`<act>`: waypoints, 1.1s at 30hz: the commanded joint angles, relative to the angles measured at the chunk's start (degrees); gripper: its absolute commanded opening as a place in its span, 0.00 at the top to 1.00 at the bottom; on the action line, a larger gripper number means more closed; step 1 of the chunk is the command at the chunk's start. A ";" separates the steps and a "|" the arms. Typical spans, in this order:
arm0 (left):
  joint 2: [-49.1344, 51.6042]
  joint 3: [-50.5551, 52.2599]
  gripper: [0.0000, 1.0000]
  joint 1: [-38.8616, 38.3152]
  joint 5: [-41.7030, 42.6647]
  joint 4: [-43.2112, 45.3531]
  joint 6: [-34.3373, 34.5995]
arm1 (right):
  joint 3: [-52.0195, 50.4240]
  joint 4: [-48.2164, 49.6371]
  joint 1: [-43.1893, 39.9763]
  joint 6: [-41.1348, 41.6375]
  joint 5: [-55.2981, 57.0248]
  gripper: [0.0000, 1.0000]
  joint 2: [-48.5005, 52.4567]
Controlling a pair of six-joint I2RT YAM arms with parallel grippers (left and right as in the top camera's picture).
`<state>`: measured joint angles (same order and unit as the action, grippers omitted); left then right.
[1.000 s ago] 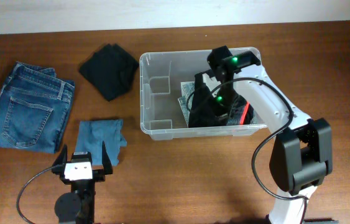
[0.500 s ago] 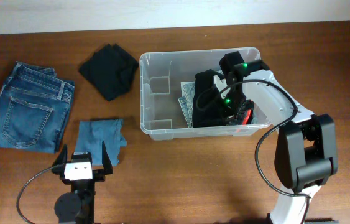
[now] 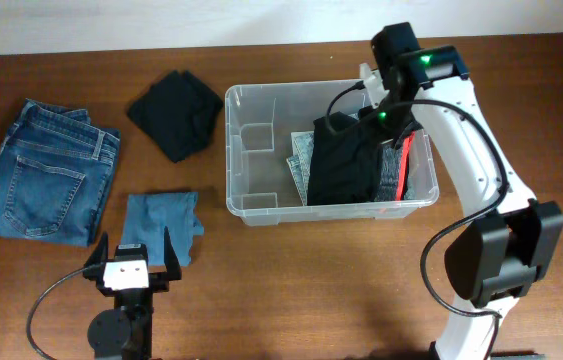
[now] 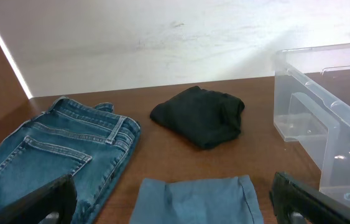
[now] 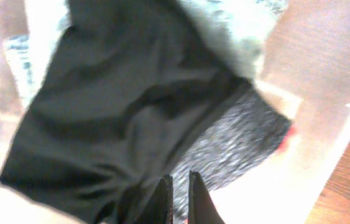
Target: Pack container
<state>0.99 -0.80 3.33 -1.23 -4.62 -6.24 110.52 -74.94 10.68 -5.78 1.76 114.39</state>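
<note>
The container [image 3: 261, 205] lies mid-worktop [image 3: 291, 290], long axis left to right, the right gripper [image 5: 179, 183] over its right end with jaws shut and empty, while the blue cloth [image 3: 161, 215] left of the container lies nearest the left gripper [image 3: 134, 248], whose jaws are spread wide.

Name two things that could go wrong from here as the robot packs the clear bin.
1. The right fingers are shut close to the black garment inside the container; they might snag it and drag it out.
2. That garment lies over other clothes, so the bulky jeans may not fit well.
</note>
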 commanded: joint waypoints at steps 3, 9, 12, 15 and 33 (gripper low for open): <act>-0.22 0.26 0.00 0.09 0.61 -0.11 -0.55 | -3.63 3.50 -2.56 0.33 1.90 0.96 1.03; -0.22 0.26 0.00 0.09 0.61 -0.11 -0.55 | -12.76 13.79 -3.26 0.33 1.70 0.96 2.05; -0.22 0.26 0.00 0.09 0.61 -0.11 -0.55 | -17.38 18.88 -3.19 0.31 1.51 0.96 2.75; -0.22 0.26 0.01 0.09 0.61 -0.11 -0.55 | -20.85 22.01 -3.21 0.28 1.53 0.96 3.10; -0.22 0.26 0.00 0.09 0.61 -0.11 -0.55 | 9.88 2.12 -4.92 0.33 -6.27 0.96 -13.66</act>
<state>0.99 -0.80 3.33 -1.23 -4.62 -6.24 116.79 -70.81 7.27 -5.78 -3.09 107.00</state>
